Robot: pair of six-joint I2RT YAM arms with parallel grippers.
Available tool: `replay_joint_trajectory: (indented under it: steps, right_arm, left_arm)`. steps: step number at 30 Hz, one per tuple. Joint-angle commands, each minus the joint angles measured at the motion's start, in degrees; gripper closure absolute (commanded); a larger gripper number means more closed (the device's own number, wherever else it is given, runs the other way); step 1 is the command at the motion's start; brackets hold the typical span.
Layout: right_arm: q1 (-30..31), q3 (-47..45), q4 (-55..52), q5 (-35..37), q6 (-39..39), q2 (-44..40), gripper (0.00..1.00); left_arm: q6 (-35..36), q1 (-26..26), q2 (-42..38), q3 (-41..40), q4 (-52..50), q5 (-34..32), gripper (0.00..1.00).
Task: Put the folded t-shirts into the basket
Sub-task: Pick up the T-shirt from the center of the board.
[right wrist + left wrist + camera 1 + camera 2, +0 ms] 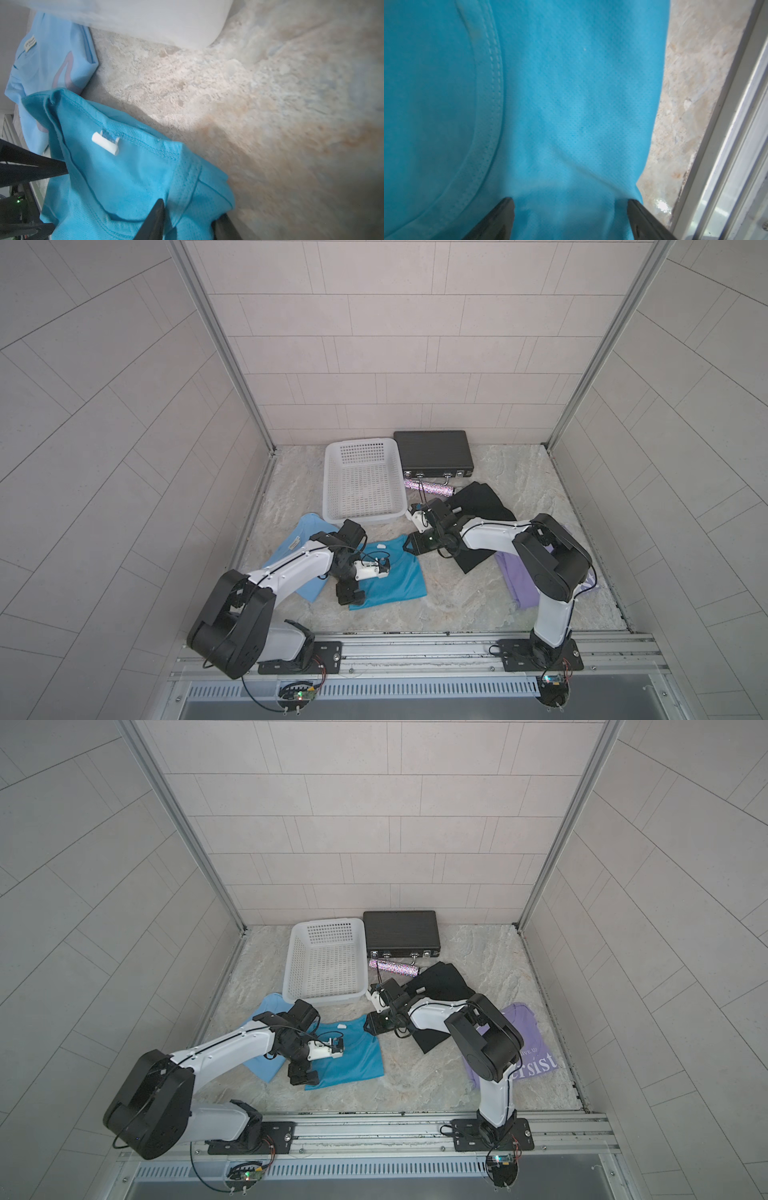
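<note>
Floor (457,597): pale marbled stone, shut in on three sides by grey tiled walls (374,344). A metal rail (415,649) runs along the front, with both arms bolted to it.

Teal shirt (399,576): flat on the stone between the two claws. The left claw (570,202) sits at its rail-side corner, fingers spread wide, with the cloth puckered between them. The right claw (190,209) sits at the far, collar-side corner, one finger on either side of the sleeve fold. Whether they truly bite the cloth I cannot tell from here.

Light blue shirt (297,543): behind the left claw, under that arm, just beside the teal one.

Black shirt (482,506) and lavender shirt (523,1019): behind the right claw, beneath its arm.

Basket (327,485): white, just beyond the right claw toward the back wall, its near rim close by. All four shirts lie outside it.

Briefcase (432,450) and glittery roll (428,487): beside the basket, near the right claw's wrist.

Open room: bare stone between the teal and lavender shirts, on the rail side of the right claw.
</note>
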Motion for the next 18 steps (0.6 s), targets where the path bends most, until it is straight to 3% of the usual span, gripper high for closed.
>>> replay_joint_trajectory:
  steps: [1,6,9,13,18]
  right_arm:
    - [0.66,-0.18,0.51,-2.71,0.30,1.80,0.72]
    - [-0.48,-1.64,2.20,-6.82,-3.56,-2.84,0.92]
    - [-1.44,-3.30,0.83,-8.37,-8.03,-6.92,1.00]
    - [-1.63,-5.57,-5.03,-9.12,-15.19,-11.35,1.00]
    - [-1.63,-6.71,-11.64,-7.48,-21.13,-14.12,1.00]
  left_arm:
    - [-5.22,-0.12,-1.02,2.51,-1.39,0.86,0.13]
    - [-11.87,1.14,-3.60,5.74,-2.20,0.96,0.11]
    - [-14.43,4.65,-5.29,7.13,-3.69,2.74,0.11]
    - [-15.03,9.85,-5.07,7.45,-4.51,3.38,0.13]
    - [-14.99,10.06,-2.76,6.46,-0.80,-0.09,0.15]
